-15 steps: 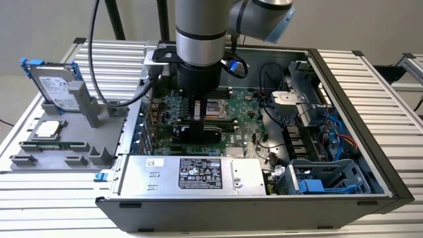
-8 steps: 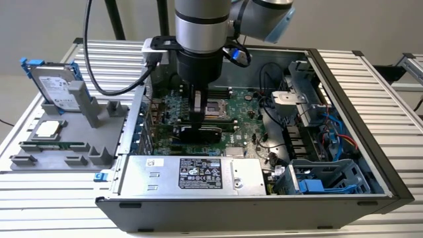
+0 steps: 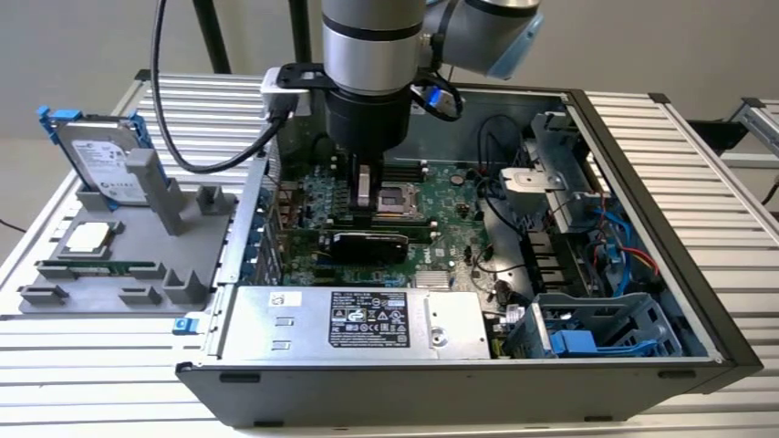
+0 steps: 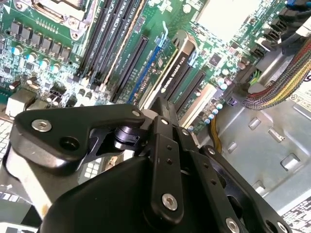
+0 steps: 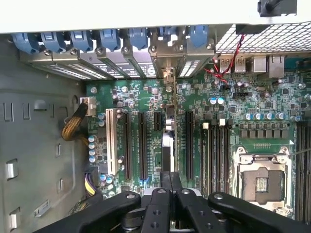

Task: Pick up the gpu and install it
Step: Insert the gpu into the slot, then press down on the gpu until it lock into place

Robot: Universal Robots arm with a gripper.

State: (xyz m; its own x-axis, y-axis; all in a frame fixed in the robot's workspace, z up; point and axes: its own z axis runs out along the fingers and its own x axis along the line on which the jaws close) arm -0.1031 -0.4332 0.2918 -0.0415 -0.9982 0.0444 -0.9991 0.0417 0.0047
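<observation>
The gpu (image 3: 371, 245) stands on edge in an expansion slot of the green motherboard (image 3: 457, 246) inside the open computer case. Its black cooler (image 4: 177, 60) faces sideways. In the first wrist view the gpu (image 5: 167, 145) appears edge-on, its silver bracket reaching the case's rear slot openings. My gripper (image 3: 363, 219) hangs straight down over the card. Its fingers (image 5: 164, 180) are pressed together on the card's upper edge. In the second wrist view the gripper (image 4: 163, 107) meets the near end of the cooler.
A grey fixture (image 3: 73, 301) at the exterior view's left holds a hard drive (image 3: 104, 160), a memory stick (image 3: 98, 269) and a processor (image 3: 88, 239). The power supply (image 3: 353, 319), CPU socket (image 5: 262, 182), drive cage (image 3: 597, 328) and cables (image 4: 277, 87) crowd the case.
</observation>
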